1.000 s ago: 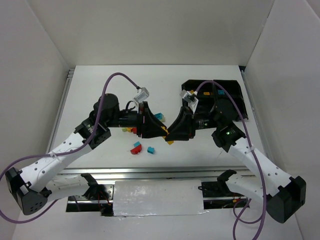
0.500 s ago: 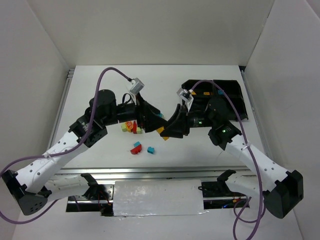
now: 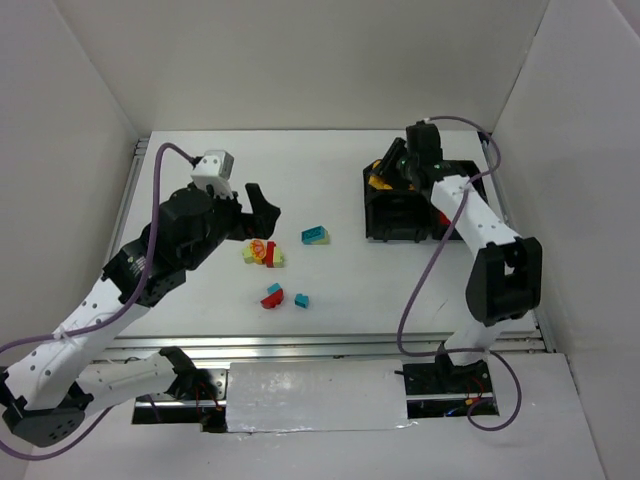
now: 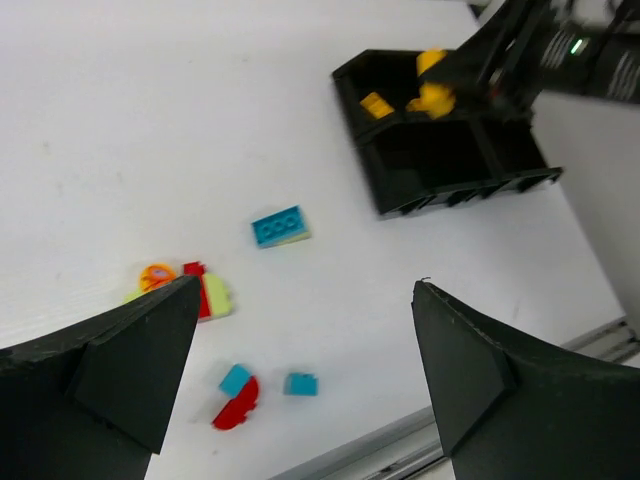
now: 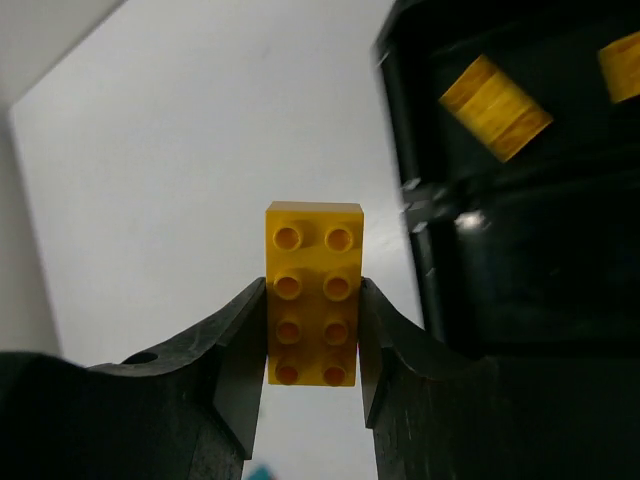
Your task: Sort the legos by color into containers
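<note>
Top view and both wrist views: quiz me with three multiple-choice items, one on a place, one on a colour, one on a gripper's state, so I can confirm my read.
1. Where on the table does the tray sit? A far right; B near left; C centre.
2. What colour is the brick in the right gripper? A red; B orange-yellow; C teal.
3. How is the left gripper? A shut on a brick; B open, holding nothing; C shut, empty.
Answers: 1 A, the top view shows the tray in the table's far right part. 2 B, the right wrist view shows an orange-yellow studded brick between the jaws. 3 B, its jaws stand wide apart, gripping nothing.
</note>
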Available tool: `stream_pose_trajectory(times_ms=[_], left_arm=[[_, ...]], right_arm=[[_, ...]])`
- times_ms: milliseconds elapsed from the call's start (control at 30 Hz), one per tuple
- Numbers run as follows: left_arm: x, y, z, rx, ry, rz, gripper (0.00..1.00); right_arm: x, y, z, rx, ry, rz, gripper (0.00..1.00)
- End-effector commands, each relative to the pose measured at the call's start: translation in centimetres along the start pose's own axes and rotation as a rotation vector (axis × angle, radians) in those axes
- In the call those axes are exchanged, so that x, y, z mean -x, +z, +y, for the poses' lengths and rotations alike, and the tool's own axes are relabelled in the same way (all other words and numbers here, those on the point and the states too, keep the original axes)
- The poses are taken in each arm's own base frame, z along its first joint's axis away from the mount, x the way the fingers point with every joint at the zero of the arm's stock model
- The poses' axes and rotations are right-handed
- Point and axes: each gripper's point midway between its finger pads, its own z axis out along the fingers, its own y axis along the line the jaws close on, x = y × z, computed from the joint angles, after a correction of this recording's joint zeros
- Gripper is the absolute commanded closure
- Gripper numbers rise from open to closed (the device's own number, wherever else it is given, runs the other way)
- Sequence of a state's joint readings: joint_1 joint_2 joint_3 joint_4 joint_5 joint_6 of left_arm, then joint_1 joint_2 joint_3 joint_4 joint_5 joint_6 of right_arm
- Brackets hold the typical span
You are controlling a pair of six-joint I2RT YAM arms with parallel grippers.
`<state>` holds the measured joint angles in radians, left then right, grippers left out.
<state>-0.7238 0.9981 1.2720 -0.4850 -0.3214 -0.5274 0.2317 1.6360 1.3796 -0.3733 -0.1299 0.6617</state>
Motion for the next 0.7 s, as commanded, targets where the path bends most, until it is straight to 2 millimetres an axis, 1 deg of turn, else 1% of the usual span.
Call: stream_pose_trajectory(times_ms=[0, 33, 67, 100, 133, 167, 200, 233, 267, 300, 433, 467, 567, 633, 667], left_arm=[[-2.0, -1.6, 3.5, 0.109, 0.085, 0.036, 0.01], [-2.4, -1.8, 4.0, 0.122, 0.104, 0.044, 0.00], [-3.6, -1.9, 4.7, 0.138, 0.121, 0.074, 0.01], [-3.8, -2.3, 4.9, 0.135, 0.128, 0.077, 0.01], [-4.4, -2.5, 5.1, 0.127, 0.144, 0.094, 0.00], [-5.2, -2.7, 5.5, 0.129, 0.157, 0.113, 0.01], [-5.7, -2.9, 5.6, 0.118, 0.178, 0.122, 0.00], [-6.0, -3.0, 5.8, 0.114, 0.185, 0.123, 0.00], [-6.8, -3.0, 6.4, 0.127, 0.194, 0.133, 0.01], [-6.5, -3.5, 6.6, 0.126, 0.184, 0.105, 0.00], [-6.9, -3.7, 7.2, 0.136, 0.182, 0.080, 0.00], [-7.1, -3.6, 7.3, 0.140, 0.187, 0.086, 0.01], [-7.6, -3.4, 7.1, 0.126, 0.207, 0.112, 0.01], [-7.7, -3.3, 7.0, 0.113, 0.211, 0.114, 0.01], [-7.9, -3.3, 6.8, 0.103, 0.212, 0.117, 0.01]], right_arm=[[5.9, 0.4, -4.5, -0.306, 0.030, -0.176, 1.00], [6.8, 1.4, -5.1, -0.349, 0.033, -0.160, 1.00], [7.8, 1.6, -6.2, -0.385, 0.043, -0.171, 1.00], [7.9, 2.0, -7.2, -0.424, 0.046, -0.154, 1.00], [8.7, 3.2, -7.7, -0.443, 0.048, -0.153, 0.99], [9.3, 3.3, -8.8, -0.466, 0.059, -0.153, 0.99], [9.6, 3.6, -9.0, -0.473, 0.060, -0.149, 0.99], [9.3, 4.4, -9.9, -0.490, 0.061, -0.133, 0.99], [9.3, 4.7, -10.1, -0.493, 0.060, -0.130, 0.99], [9.4, 4.8, -10.6, -0.504, 0.061, -0.133, 0.99], [9.7, 4.9, -10.9, -0.513, 0.053, -0.154, 0.97], [9.9, 5.2, -10.8, -0.493, 0.036, -0.161, 0.91], [10.6, 5.2, -10.7, -0.481, 0.027, -0.173, 0.88], [10.6, 5.7, -11.3, -0.498, 0.022, -0.164, 0.83], [10.8, 5.5, -11.2, -0.502, 0.014, -0.160, 0.68]])
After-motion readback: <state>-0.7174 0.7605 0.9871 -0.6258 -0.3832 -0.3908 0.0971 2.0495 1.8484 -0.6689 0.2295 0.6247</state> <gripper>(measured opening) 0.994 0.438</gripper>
